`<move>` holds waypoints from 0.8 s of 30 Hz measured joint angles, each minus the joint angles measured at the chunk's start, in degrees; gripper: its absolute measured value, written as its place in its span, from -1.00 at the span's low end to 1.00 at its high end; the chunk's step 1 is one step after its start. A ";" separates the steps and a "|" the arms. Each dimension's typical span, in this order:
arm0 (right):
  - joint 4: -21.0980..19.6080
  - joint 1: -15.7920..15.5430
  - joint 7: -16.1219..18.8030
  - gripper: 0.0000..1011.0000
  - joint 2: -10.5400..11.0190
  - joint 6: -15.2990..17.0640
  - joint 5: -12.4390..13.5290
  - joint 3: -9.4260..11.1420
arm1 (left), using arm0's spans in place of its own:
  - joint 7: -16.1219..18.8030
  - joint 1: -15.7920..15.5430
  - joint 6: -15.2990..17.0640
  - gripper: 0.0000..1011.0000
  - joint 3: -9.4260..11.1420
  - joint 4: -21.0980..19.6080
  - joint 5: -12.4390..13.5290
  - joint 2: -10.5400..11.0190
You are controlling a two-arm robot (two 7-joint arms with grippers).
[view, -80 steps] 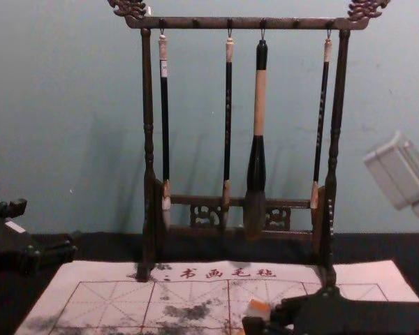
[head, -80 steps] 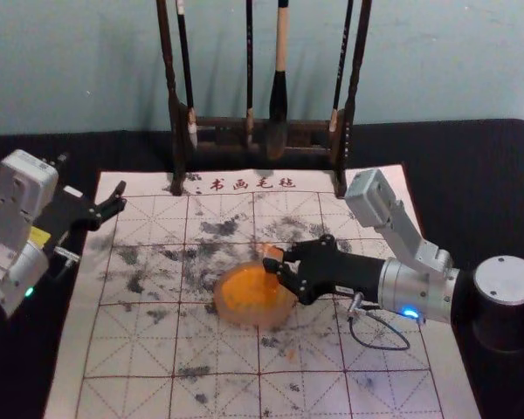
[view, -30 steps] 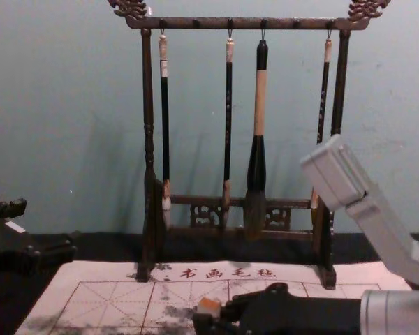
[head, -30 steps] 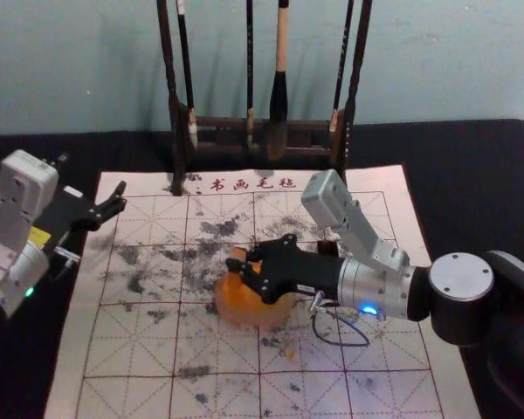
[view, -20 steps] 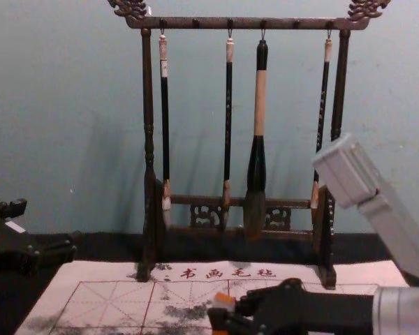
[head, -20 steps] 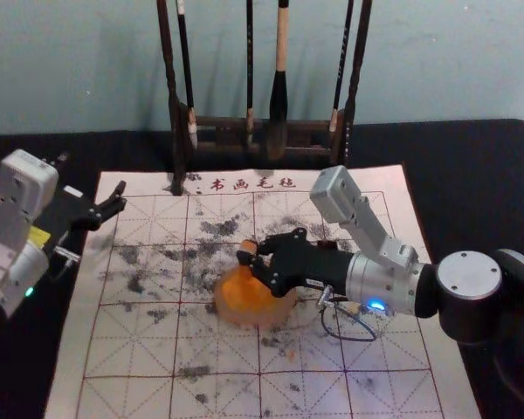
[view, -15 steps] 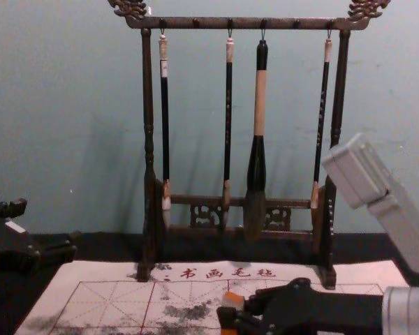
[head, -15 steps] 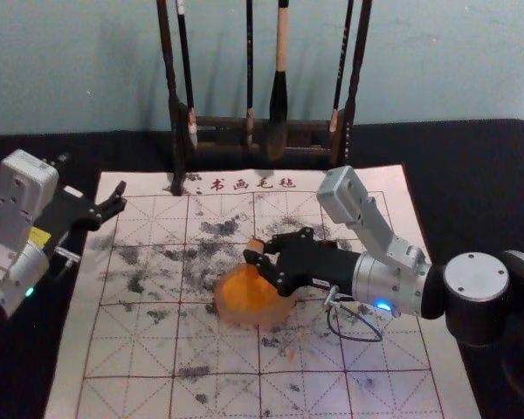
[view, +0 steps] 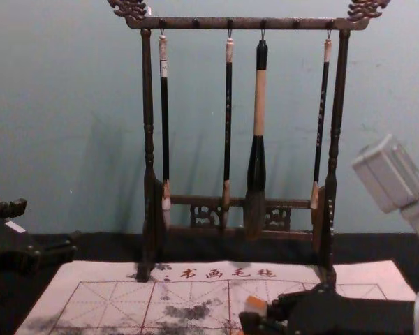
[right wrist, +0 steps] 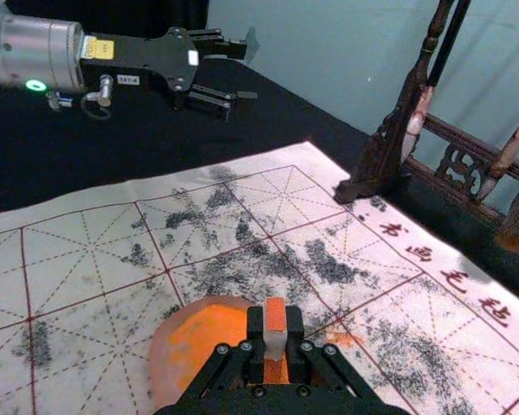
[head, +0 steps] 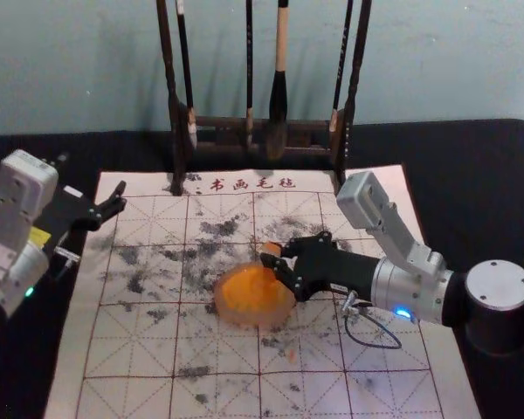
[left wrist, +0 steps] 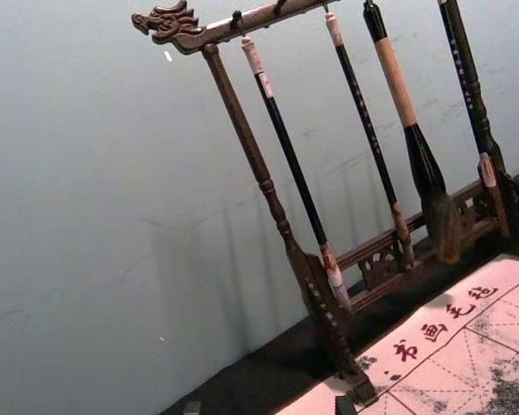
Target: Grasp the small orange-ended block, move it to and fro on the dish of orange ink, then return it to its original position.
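— Where is the right claw (head: 272, 254) now, please?
— It is above the far edge of the dish (head: 282, 316), a little to the right side.
— And what does it hold?
— Its fingers are closed on the small block (head: 271, 249), one finger on each side. The block shows an orange end on top and a pale part under it.
— Does the block touch the orange ink (head: 244, 290)?
— This I cannot tell; the claw hides the lower end.
— How is the left claw (head: 92, 175)?
— It is idle at the left side, near the mat's far left corner, with its fingers wide apart and nothing between them.
— What else is there?
— The dish stands on the gridded mat (head: 140, 384), which has dark stains. Behind it there is a wooden rack (view: 244, 23), where four brushes (view: 259, 105) hang.
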 joint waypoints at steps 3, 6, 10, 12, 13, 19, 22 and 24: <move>-0.46 -0.40 0.23 -0.74 0.33 0.04 0.16 0.06 | 0.00 0.00 0.00 0.98 0.00 0.00 0.00 0.00; -1.11 -0.88 0.61 -0.74 0.69 0.16 0.32 0.06 | 0.00 0.00 0.00 0.98 0.00 0.00 0.00 0.00; -1.61 -1.21 0.90 -0.74 0.83 0.32 0.43 -0.08 | 0.00 0.00 0.00 0.98 0.00 0.00 0.00 0.00; -2.02 -1.45 1.21 -0.74 0.89 0.43 0.57 -0.26 | 0.00 0.00 0.00 0.98 0.00 0.00 0.00 0.00; -2.29 -1.57 1.46 -0.74 0.92 0.50 0.67 -0.44 | 0.00 0.00 0.00 0.98 0.00 0.00 0.00 0.00; -2.73 -1.69 2.21 -0.74 0.81 0.57 0.89 -1.22 | 0.00 0.00 0.00 0.98 0.00 0.00 0.00 0.00; -2.76 -1.54 2.61 -0.74 0.49 0.62 1.03 -1.75 | 0.00 0.00 0.00 0.98 0.00 0.00 0.00 0.00; -2.69 -1.42 2.69 -0.74 0.35 0.62 1.06 -1.94 | 0.00 0.00 0.00 0.98 0.00 0.00 0.00 0.00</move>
